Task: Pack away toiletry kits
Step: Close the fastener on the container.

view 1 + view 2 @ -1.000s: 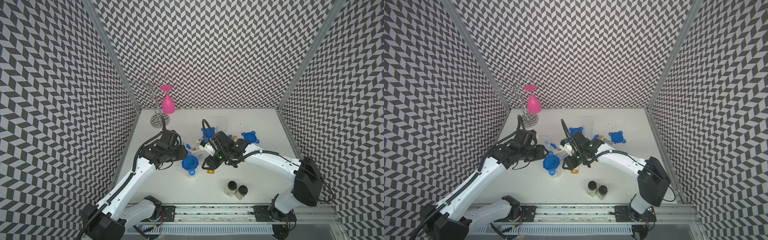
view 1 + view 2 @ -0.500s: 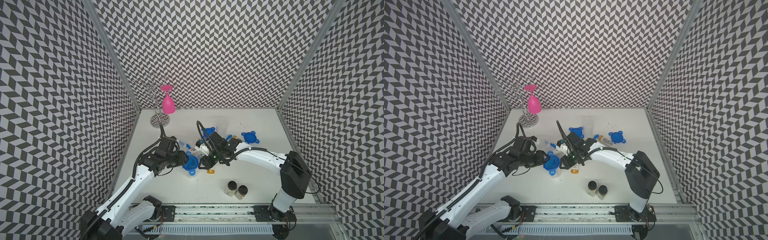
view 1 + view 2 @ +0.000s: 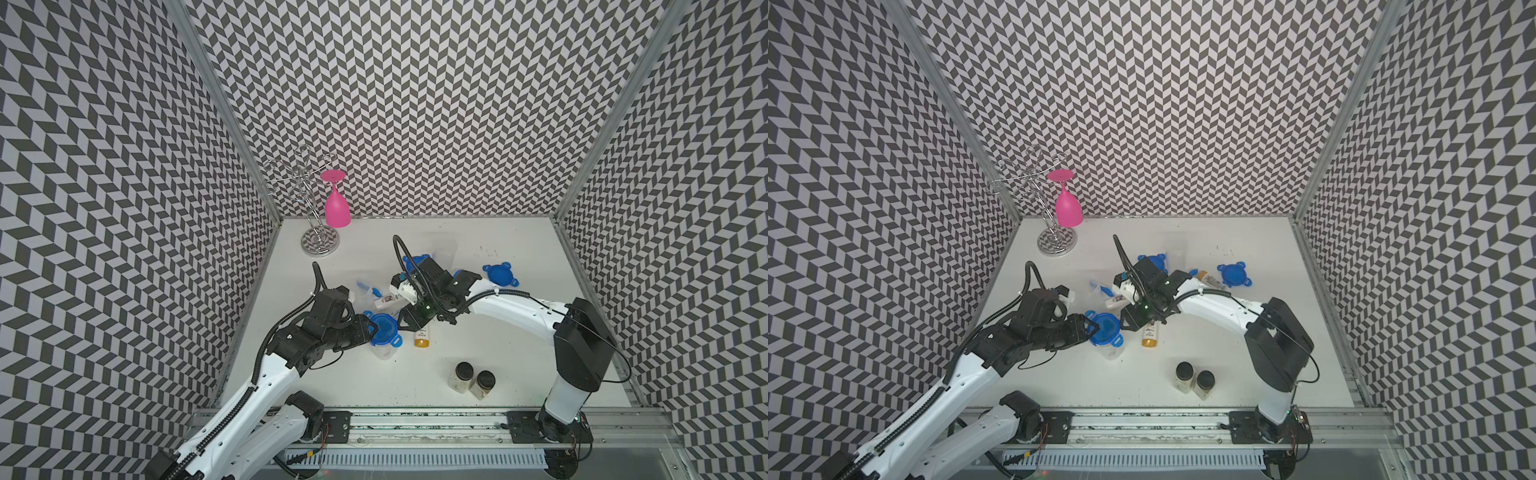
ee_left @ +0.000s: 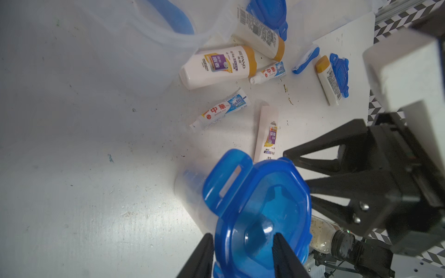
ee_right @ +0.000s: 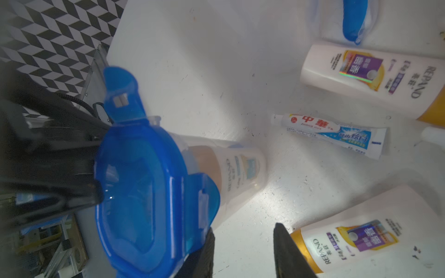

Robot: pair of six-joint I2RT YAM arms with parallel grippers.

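1. Toiletry kits (image 3: 384, 300) are scattered across the middle of the white, scuffed bench (image 3: 519, 361), between your two arms.
2. At the far left rear, a chrome wire rack (image 3: 320, 242) holds a glossy pink wine glass (image 3: 336, 208) upside down by its foot.
3. Your left fingers (image 4: 285, 260) stand apart astride the near rim of a translucent blue lid (image 4: 257, 211). One finger is over the top and one is outside the rim, and you cannot tell whether they pinch it.
4. That lid is rounded with four tabs and sits on an upright clear plastic tub (image 5: 255, 154). One tab is flipped up, and a white labelled bottle shows through the tub wall.
5. Just behind it, an open clear tub (image 3: 365, 286) has a blue toothbrush (image 4: 173, 16) in it.
6. Beside that lie smooth white bottles (image 4: 216, 67) with gold caps and thin, flat-crimped white-blue toothpaste tubes (image 4: 221, 110).
7. Your right fingers (image 5: 286, 255) are spread with only bare bench between them. One tip is at the lid's rim and the other is just beside the gold cap of a lying bottle (image 5: 361, 238).
8. Further right, beyond your right arm, a loose blue lid (image 3: 500, 274) lies flat.
9. Toward the front right, two clear jars (image 3: 482, 380) with black screw caps and grainy beige contents stand side by side.
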